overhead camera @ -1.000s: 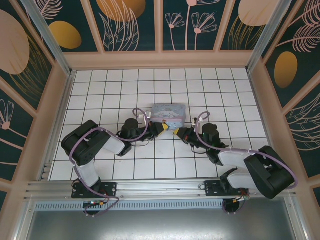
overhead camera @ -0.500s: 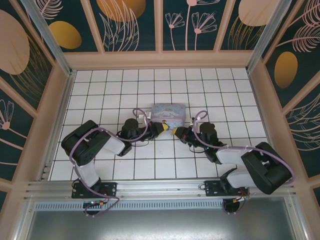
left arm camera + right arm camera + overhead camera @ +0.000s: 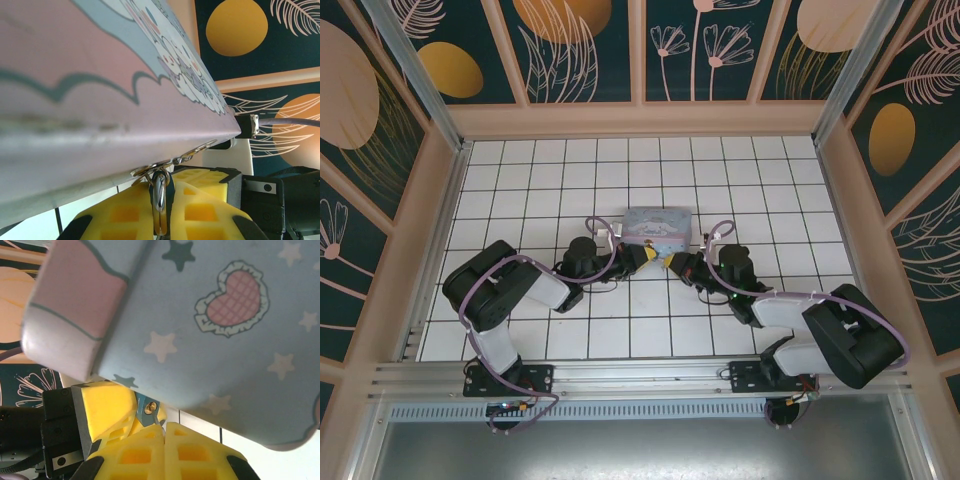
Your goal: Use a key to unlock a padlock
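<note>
Both grippers meet near the middle of the bench, just in front of the pastel cartoon tin, apparently so that lock and key can be lined up end to end. The left gripper is clamped on a silver loop, seemingly the shackle. This steadies the padlock with its gold-marked end toward the right gripper, whose fingers are pressed together. Whether the key sits between them cannot be made out.

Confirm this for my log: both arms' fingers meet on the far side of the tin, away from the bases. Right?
No. The left fingers and right fingers meet on the near side of the tin, toward the bases; the top view shows it.
</note>
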Controlling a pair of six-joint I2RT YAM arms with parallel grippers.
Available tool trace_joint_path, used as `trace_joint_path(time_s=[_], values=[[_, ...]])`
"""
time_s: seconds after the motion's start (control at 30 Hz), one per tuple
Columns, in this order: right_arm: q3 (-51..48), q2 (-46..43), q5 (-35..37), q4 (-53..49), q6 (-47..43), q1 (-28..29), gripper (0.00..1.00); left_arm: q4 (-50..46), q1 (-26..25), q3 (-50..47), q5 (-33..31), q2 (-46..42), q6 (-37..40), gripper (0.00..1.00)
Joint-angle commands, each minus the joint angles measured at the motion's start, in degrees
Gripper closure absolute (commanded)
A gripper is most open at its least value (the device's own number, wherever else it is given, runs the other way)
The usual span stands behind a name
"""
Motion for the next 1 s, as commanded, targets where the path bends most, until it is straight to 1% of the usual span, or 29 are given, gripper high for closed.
trace_joint_path(time_s=[0.0,0.33,0.67,0.8,0.97], values=[[2.24,-0.23,0.52,1.95,-0.12,0.48,1.00,1.71,0.21,0.05,0.37,-1.32,1.40,1.00],[2.86,0.20,0.29,2.61,0.48,0.82,1.00,2.11,0.19,-0.03,-0.05,-1.53,0.65,1.00],[2.15,4.23,0.31,10.00,4.44,1.38,1.00,10.45,-0.03,-1.20,-1.01,-1.62,-8.48,1.00],[2.81,4.47,0.30,10.47,4.82,1.33,1.00,9.59,-0.48,-1.05,-1.58,-2.41,-8.22,1.00],[2.86,5.98,-1.47,15.32,8.67,1.32,1.00,8.37,-0.88,-0.42,-1.67,-2.82,-7.40,1.00]])
